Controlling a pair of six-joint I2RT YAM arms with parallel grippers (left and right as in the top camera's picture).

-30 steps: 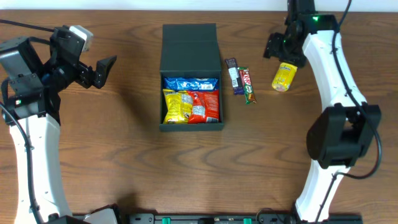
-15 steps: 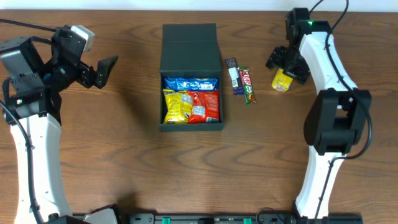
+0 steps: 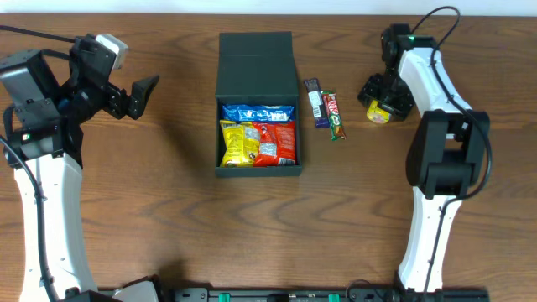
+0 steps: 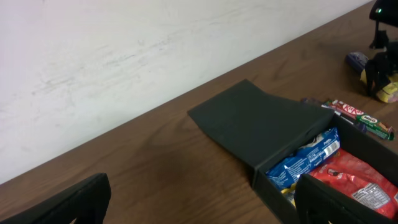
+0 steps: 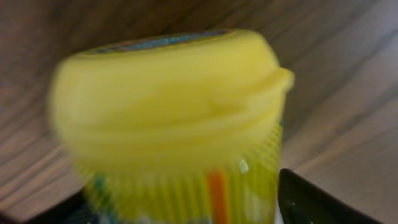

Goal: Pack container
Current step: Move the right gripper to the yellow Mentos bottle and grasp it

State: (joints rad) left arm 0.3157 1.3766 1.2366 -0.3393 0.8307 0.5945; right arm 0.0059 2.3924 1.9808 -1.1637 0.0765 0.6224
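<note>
The container (image 3: 258, 171) is a dark box in the middle of the table with its lid (image 3: 254, 62) laid open toward the back. It holds a blue packet (image 3: 257, 112), a yellow packet (image 3: 237, 143) and a red packet (image 3: 275, 143). It also shows in the left wrist view (image 4: 249, 121). My right gripper (image 3: 384, 101) is down over a yellow tub (image 3: 382, 112), with its fingers on either side of it. The tub (image 5: 168, 118) fills the right wrist view, blurred. My left gripper (image 3: 134, 94) is open and empty, raised at the far left.
A purple bar (image 3: 315, 102) and a red-and-green bar (image 3: 336, 115) lie side by side between the box and the yellow tub. A white wall runs along the table's back edge in the left wrist view.
My right gripper has come down from behind the yellow tub until its fingers straddle it. The left arm has not moved.
</note>
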